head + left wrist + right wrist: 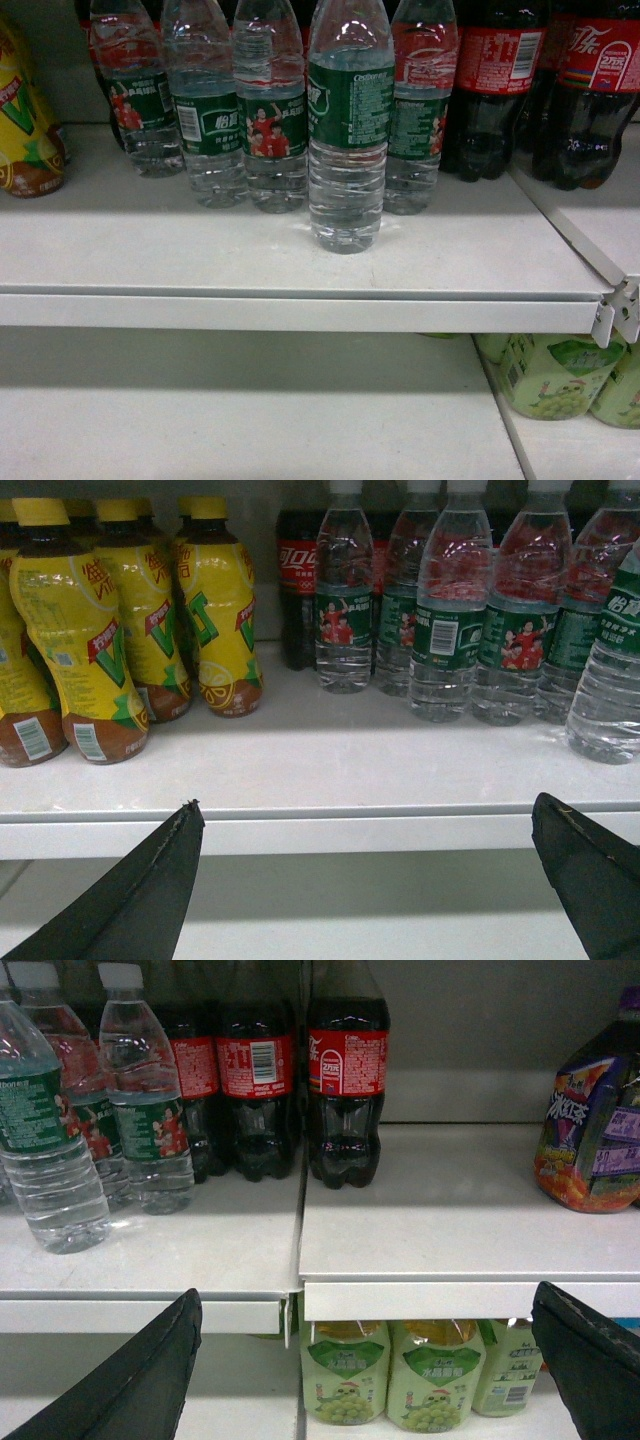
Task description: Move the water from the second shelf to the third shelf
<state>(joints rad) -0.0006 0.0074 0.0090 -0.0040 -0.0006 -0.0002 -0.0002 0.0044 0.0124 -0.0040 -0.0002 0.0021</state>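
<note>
Left to right: the lemon tea bottles (110,630) stood far left. The left gripper (365,880) hung open and empty below the shelf edge (300,312). The front water bottle (348,130) stood on the upper shelf ahead of its row, cola bottles (540,80) beside. The right gripper (365,1360) gaped, empty too. Judging by this, nothing was grasped yet; the whole transfer remained.

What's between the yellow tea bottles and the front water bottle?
In the head view, three other water bottles stand between the yellow tea bottle and the front water bottle.
</note>
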